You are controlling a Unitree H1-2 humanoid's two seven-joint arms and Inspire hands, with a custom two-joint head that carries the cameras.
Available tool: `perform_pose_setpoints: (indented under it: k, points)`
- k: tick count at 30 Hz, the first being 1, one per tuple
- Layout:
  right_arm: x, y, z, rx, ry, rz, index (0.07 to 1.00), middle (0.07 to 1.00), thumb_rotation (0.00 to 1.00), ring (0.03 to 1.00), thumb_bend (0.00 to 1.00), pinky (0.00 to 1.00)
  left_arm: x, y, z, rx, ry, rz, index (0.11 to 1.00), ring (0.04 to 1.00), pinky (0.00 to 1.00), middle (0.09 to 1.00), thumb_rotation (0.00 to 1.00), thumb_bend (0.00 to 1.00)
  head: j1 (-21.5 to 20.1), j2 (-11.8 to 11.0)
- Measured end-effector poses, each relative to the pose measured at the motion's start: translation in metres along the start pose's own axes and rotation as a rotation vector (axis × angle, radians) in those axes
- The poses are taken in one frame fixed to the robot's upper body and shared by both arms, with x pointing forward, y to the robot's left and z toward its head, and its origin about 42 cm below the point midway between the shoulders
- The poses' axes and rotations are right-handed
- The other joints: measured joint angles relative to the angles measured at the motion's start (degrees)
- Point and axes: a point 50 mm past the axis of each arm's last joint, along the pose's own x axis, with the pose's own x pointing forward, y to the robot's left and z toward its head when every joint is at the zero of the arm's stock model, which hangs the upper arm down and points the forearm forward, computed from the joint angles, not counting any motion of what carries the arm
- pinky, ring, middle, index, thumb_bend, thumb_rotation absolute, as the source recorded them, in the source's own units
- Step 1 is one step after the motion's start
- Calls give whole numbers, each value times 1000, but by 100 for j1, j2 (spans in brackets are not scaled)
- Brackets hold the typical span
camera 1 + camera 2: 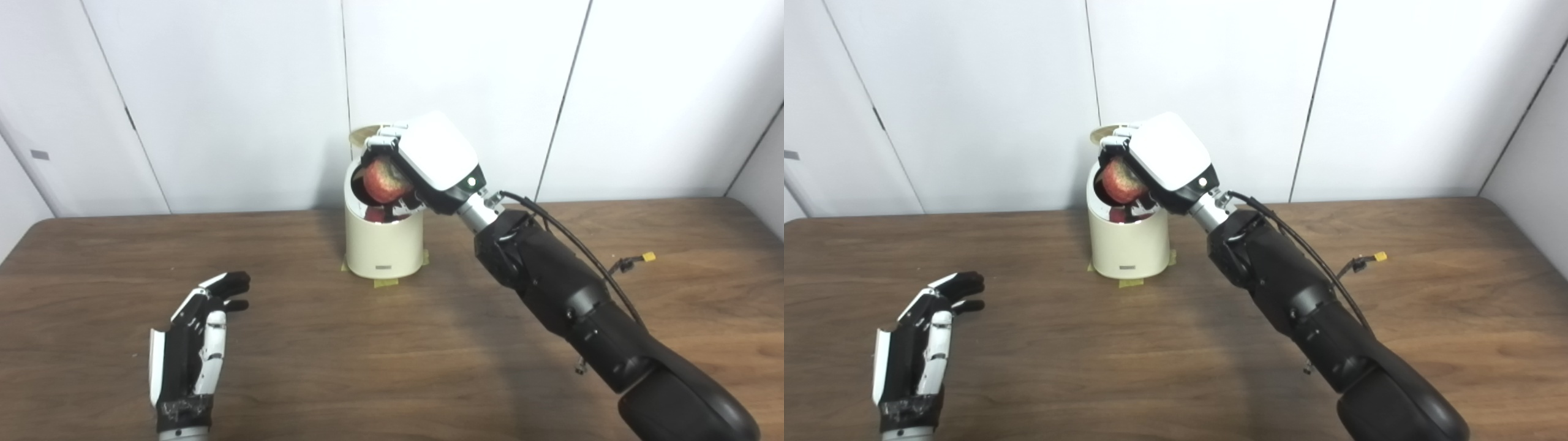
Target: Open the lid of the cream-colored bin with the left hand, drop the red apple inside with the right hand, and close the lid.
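The right hand (pixel 422 160) was wrapped around the red apple (pixel 384 179) and held it right over the mouth of the cream-colored bin (pixel 383 242), its white back turned up toward the cameras. The lid (pixel 362 132) stood tipped up behind the opening, only its edge showing past the hand. A reddish reflection showed inside the bin beneath the fruit. The left hand (pixel 197 343) hung well above the table (pixel 306 367), well apart from the bin, fingers partly curled and holding nothing.

The drop looked to be the step in hand: lid already up, apple not yet let go. The next move would likely call for the fingers to loosen so the fruit fell straight in, then for the hand to clear the rim before the lid came down.

The table was dark wood grain, with bits of yellowish tape (pixel 384 282) at the bin's base; white wall panels (pixel 245 92) stood behind
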Motion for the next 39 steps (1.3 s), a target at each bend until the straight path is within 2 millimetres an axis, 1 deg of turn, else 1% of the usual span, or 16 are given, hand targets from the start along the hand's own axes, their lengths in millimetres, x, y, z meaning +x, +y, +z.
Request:
perform_pose_setpoints:
  k: [8,12,14,15,16,17,18,19,20,22,24,25,29,35,39]
  points:
    - [0,1,0,-8,4,1,417,542,0,477,495,368,0,0,0,3,-1,-1,692,725,644,719,746,99,0,0]
    - [1,0,1,-18,7,3,466,568,0,480,494,359,0,0,0,1,0,-1,687,727,656,715,738,106,-9,0]
    - [1,0,0,-29,15,6,473,571,0,482,494,358,0,0,0,1,0,-1,687,728,659,715,740,108,-9,0]
    - [1,0,0,-34,20,8,494,594,0,493,487,353,0,0,0,1,0,-1,687,727,658,715,742,110,-9,0]
    - [1,0,0,-39,23,8,491,617,0,534,483,401,0,0,0,1,0,-1,687,727,658,715,744,109,-17,-9]
    - [1,0,-1,-43,24,9,491,633,0,554,482,418,0,0,0,1,0,-1,688,727,657,716,747,107,-18,-9]
    - [1,-1,-1,-47,26,10,556,653,0,576,471,427,0,0,0,1,0,-1,687,726,653,716,749,107,-9,-9]
    - [2,-1,0,-50,28,15,603,675,0,596,766,447,0,0,0,2,0,-1,686,724,647,714,753,108,-9,-9]
    - [2,-1,0,-52,32,21,630,693,0,610,866,459,0,0,0,3,-1,-1,684,721,644,712,757,109,-9,-9]
    - [4,-3,0,-57,39,32,679,734,0,644,951,481,0,0,0,4,-1,-1,683,722,647,712,763,113,-18,0]
    - [6,-5,2,-58,41,35,718,772,0,681,978,507,0,0,0,4,-1,-1,684,724,651,713,770,114,-18,0]
    - [7,-7,2,-59,43,37,744,798,0,711,980,528,0,0,0,4,-1,-1,686,725,653,715,771,110,-18,9]
    - [7,-8,3,-64,63,66,802,856,0,775,974,553,0,0,0,3,-1,-1,684,725,646,715,764,108,-26,9]
    - [6,-8,3,-55,76,84,823,868,0,765,992,527,0,0,0,4,0,-2,686,724,648,716,757,105,-18,18]
    - [5,-8,3,-53,79,87,820,862,0,772,975,539,0,0,0,3,2,-1,682,721,639,712,743,98,-26,9]
